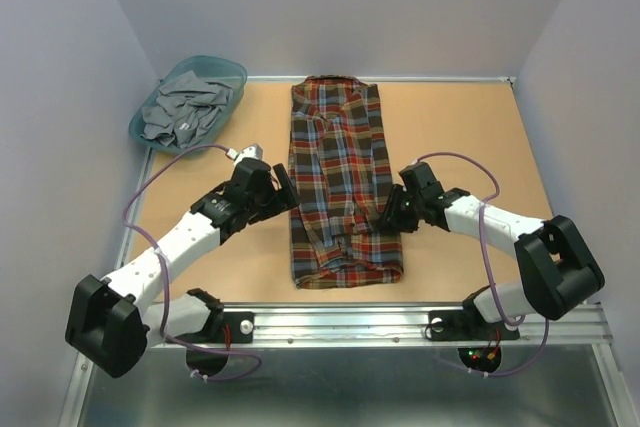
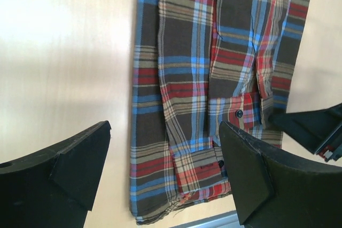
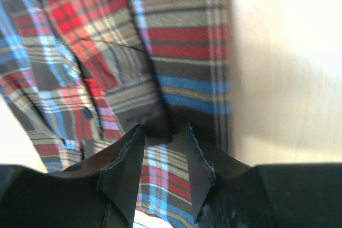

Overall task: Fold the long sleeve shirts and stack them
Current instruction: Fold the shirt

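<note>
The shirt (image 1: pixel 340 167) is lying lengthwise between my arms, my right gripper (image 1: pixel 388 217) sitting half-open over its right edge, hold unclear, my left gripper (image 1: pixel 284 187) hanging wide, empty.

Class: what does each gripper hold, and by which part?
Left gripper is open, holding nothing. Right gripper has its fingers either side of a fold near the shirt's right edge; whether it grips cannot be told.
</note>
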`<state>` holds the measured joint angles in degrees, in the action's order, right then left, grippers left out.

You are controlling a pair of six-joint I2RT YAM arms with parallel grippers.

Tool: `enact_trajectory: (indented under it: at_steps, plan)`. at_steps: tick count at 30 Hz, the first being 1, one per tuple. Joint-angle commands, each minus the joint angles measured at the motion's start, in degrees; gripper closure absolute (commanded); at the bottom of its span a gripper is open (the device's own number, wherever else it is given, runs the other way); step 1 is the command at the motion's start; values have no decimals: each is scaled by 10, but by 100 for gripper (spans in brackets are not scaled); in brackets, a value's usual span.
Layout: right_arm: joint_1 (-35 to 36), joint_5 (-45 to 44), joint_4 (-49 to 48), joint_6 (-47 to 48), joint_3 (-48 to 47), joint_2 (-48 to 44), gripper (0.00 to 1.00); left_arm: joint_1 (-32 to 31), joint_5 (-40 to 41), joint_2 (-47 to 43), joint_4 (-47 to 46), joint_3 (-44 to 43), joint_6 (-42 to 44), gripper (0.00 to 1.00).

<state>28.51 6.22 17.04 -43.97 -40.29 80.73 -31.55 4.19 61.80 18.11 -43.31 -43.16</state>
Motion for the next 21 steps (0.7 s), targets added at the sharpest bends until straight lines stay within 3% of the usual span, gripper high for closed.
enact_trajectory:
  at_steps: [1,9,16,21]
  plan:
    - [-3,22,-58,-5,15,0,59,-19,-30,25,-27,-25,-2,8]
    - [-2,41,-67,3,7,6,63,-64,-80,142,-96,-64,-6,20]
    - [-2,44,-70,2,-1,26,67,-98,-101,270,-108,-101,-6,30]
    - [-2,42,-72,2,0,32,67,-115,-107,312,-106,-116,-9,34]
